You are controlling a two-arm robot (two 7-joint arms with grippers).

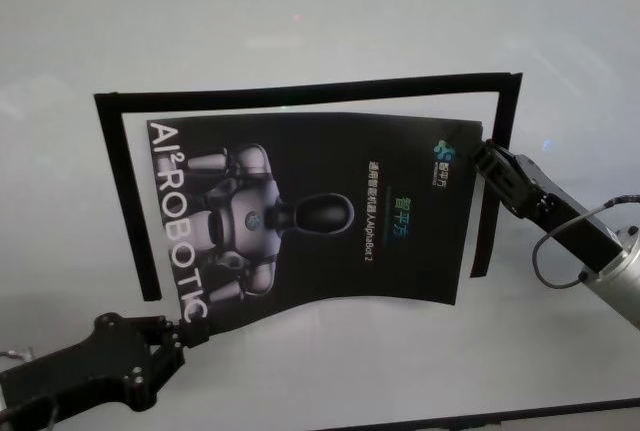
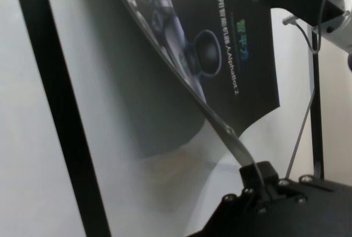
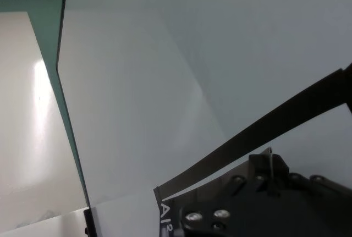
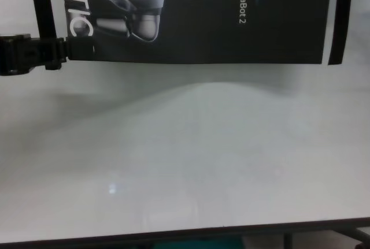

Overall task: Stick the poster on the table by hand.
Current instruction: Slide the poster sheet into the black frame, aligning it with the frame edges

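Note:
The poster (image 1: 320,211), black and glossy with a grey-white robot picture and white "ROBOTIC" letters, hangs slightly bowed over the table (image 1: 320,21). My left gripper (image 1: 178,336) is shut on its near left corner, also seen in the chest view (image 4: 62,51) and the left wrist view (image 2: 256,172). At the far right corner, my right gripper (image 1: 482,159) is shut on the poster's edge; the right wrist view shows the thin sheet between its fingertips (image 3: 270,166). The poster (image 4: 231,35) casts a soft shadow on the table below it.
Narrow black tape strips (image 1: 300,94) lie on the table as a three-sided frame: one along the left (image 1: 125,201), one across the far side, one down the right (image 1: 490,191). The table's near edge (image 4: 185,231) is bare white.

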